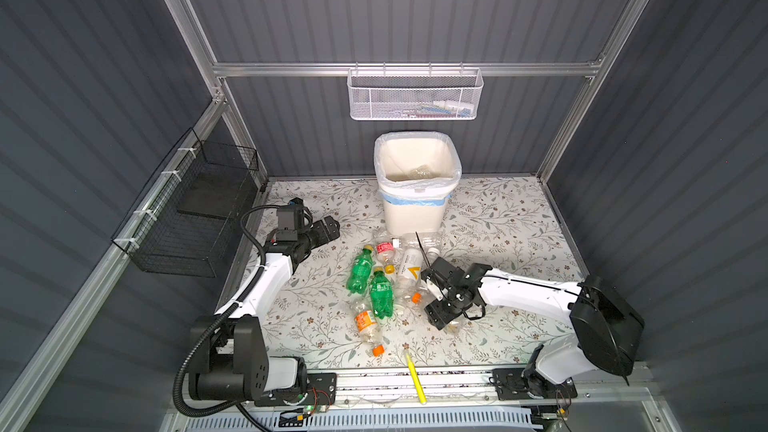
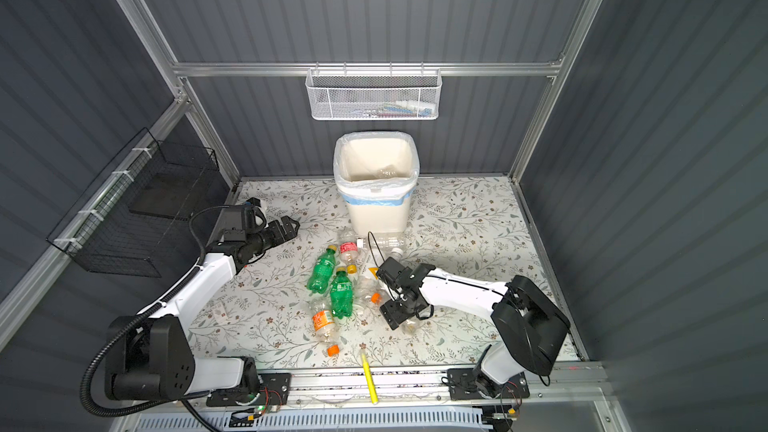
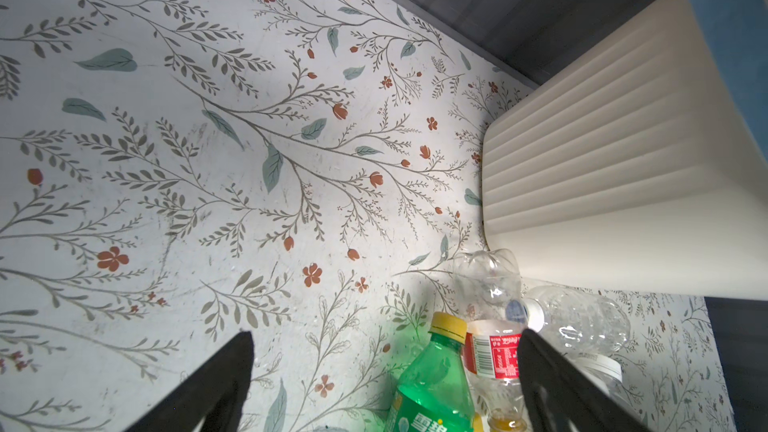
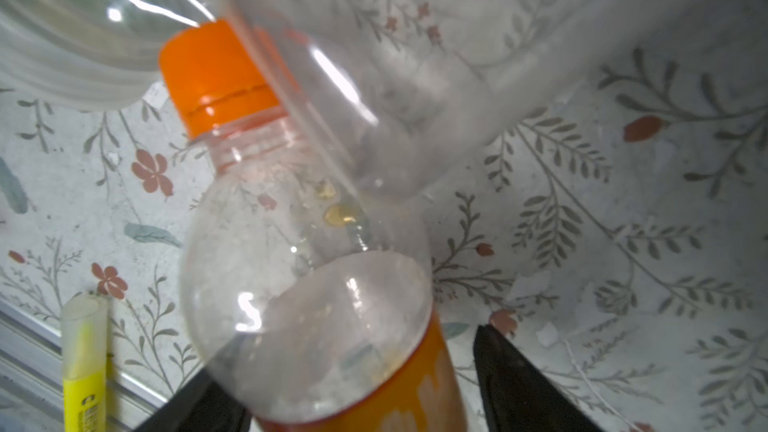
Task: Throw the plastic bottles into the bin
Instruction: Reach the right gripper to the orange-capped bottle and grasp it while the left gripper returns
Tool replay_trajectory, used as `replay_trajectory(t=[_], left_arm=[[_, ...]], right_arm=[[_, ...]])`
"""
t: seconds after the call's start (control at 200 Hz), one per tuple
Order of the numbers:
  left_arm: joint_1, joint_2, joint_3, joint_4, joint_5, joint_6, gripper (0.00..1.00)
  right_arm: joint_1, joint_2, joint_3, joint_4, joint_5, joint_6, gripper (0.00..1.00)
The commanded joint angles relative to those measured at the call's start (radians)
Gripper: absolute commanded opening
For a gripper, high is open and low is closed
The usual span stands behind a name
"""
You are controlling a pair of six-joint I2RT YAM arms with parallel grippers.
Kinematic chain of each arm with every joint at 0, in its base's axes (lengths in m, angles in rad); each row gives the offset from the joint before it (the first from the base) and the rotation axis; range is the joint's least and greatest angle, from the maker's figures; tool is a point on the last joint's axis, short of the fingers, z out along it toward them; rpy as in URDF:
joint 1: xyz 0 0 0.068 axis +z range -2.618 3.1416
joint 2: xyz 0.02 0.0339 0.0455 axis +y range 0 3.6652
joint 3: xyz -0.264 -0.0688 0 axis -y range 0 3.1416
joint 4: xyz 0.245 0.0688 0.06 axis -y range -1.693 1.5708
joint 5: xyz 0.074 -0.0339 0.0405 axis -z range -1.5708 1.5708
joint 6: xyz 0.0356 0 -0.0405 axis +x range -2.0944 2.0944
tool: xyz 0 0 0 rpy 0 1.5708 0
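Several plastic bottles lie in a heap in front of the bin (image 1: 411, 214): two green ones (image 1: 359, 270) (image 1: 381, 295), an orange-labelled one (image 1: 365, 322), a red-labelled one (image 1: 384, 249) and a white-labelled one (image 1: 409, 268). A clear bottle (image 1: 422, 172) lies inside the bin. My right gripper (image 1: 442, 317) straddles a clear bottle with an orange cap (image 4: 307, 284). A gap shows between that bottle and one finger (image 4: 511, 376). My left gripper (image 1: 328, 228) hangs open left of the heap with nothing between its fingers; its wrist view shows a green bottle (image 3: 432, 384) and the bin wall (image 3: 623, 180).
A yellow pen (image 1: 415, 378) lies across the front rail. A white mesh basket (image 1: 415, 95) hangs on the back wall and a black wire basket (image 1: 191, 209) on the left wall. Another clear bottle (image 4: 374, 97) leans over the straddled one.
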Motion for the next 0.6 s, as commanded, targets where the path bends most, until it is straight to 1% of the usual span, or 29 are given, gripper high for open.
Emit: replay_trajectory(t=[0.0, 0.165, 0.28, 0.395, 0.485, 0.575, 0.595], left_arm=[[0.005, 0.006, -0.021, 0.019, 0.014, -0.011, 0.98], [0.006, 0.010, -0.031, 0.027, 0.017, -0.013, 0.98], [0.006, 0.017, -0.032, 0.030, 0.020, -0.009, 0.98], [0.005, 0.025, -0.032, 0.036, 0.029, -0.008, 0.98], [0.005, 0.035, -0.038, 0.047, 0.038, -0.010, 0.98], [0.005, 0.043, -0.044, 0.060, 0.049, -0.017, 0.98], [0.005, 0.047, -0.043, 0.062, 0.053, -0.018, 0.97]], right_arm=[[0.012, 0.002, -0.010, 0.022, 0.045, 0.036, 0.71], [0.018, -0.020, -0.040, 0.030, 0.043, 0.076, 0.57], [0.018, -0.086, -0.081, 0.021, 0.055, 0.114, 0.52], [0.006, -0.200, -0.136, 0.018, 0.075, 0.183, 0.52], [-0.050, -0.304, -0.199, 0.039, 0.071, 0.258, 0.52], [-0.150, -0.400, -0.265, 0.054, 0.056, 0.333, 0.52], [-0.175, -0.440, -0.276, 0.054, 0.056, 0.349, 0.52]])
